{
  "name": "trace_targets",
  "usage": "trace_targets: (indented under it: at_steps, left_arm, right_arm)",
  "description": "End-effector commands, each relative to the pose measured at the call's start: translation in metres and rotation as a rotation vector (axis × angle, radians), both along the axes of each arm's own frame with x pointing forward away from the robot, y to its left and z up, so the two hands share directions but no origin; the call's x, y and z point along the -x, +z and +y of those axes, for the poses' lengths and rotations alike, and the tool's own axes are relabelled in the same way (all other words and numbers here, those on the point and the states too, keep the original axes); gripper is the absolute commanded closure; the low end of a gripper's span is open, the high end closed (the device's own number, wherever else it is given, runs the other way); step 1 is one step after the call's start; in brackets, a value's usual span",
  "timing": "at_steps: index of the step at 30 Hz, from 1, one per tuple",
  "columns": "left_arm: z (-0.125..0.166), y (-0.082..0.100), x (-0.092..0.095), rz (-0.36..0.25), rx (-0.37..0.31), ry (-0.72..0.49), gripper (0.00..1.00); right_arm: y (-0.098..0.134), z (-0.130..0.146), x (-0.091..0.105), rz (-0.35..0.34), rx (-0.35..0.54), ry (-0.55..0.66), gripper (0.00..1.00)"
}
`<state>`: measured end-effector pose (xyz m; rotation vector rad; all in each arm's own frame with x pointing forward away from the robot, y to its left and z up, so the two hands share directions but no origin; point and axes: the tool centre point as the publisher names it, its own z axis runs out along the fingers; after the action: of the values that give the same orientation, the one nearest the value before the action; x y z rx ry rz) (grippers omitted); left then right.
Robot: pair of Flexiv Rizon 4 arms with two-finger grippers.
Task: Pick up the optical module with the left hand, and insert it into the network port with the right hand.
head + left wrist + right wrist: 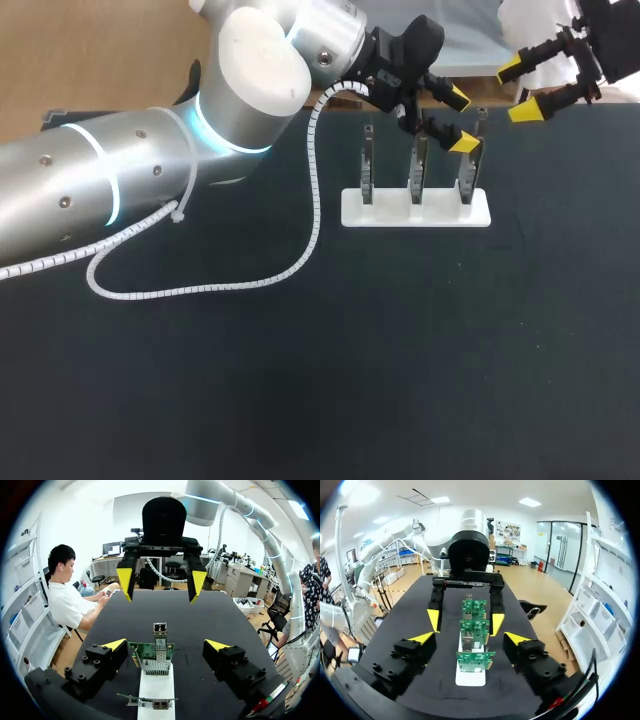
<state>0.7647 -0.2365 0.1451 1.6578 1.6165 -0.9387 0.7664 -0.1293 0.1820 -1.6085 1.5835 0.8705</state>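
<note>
Yellow fingertips (115,644) of the left jaws stand wide apart and hold nothing. Between them, touching neither, a green circuit card (150,651) stands on edge with a metal network port (156,664) on its face. The optical module (160,629) shows just above that port, long axis upright, free end pointing away from the white base (156,690) under the jaws. Ahead of them the right jaws face back, fingertips (197,584) likewise wide and empty. From the right wrist, three cards line up between the two pairs of jaws, the nearest card (475,660) hiding little of the middle card (474,626). Whether the module sits in the middle or the far card is hard to make out. The black bench (300,380) carries the base, and a white spiral cable (250,283) loops beside the left arm (120,170)
</note>
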Motion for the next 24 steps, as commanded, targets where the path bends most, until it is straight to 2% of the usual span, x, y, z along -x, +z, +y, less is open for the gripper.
trace_targets:
  at_steps: [1, 11, 24]
  left_arm:
    - [-0.001, 0.0, -0.002, 0.002, -0.004, -0.004, 0.0]
    - [-0.001, 0.0, -0.002, 0.002, -0.004, -0.004, 0.0]
    - [-0.001, 0.0, -0.002, 0.002, -0.004, -0.004, 0.0]
  right_arm:
    - [0.002, 0.001, 0.003, -0.006, -0.001, -0.022, 1.0]
    - [0.005, 0.014, -0.005, -0.042, -0.004, -0.023, 1.0]
    - [0.002, 0.03, -0.01, -0.04, 0.005, 0.026, 1.0]
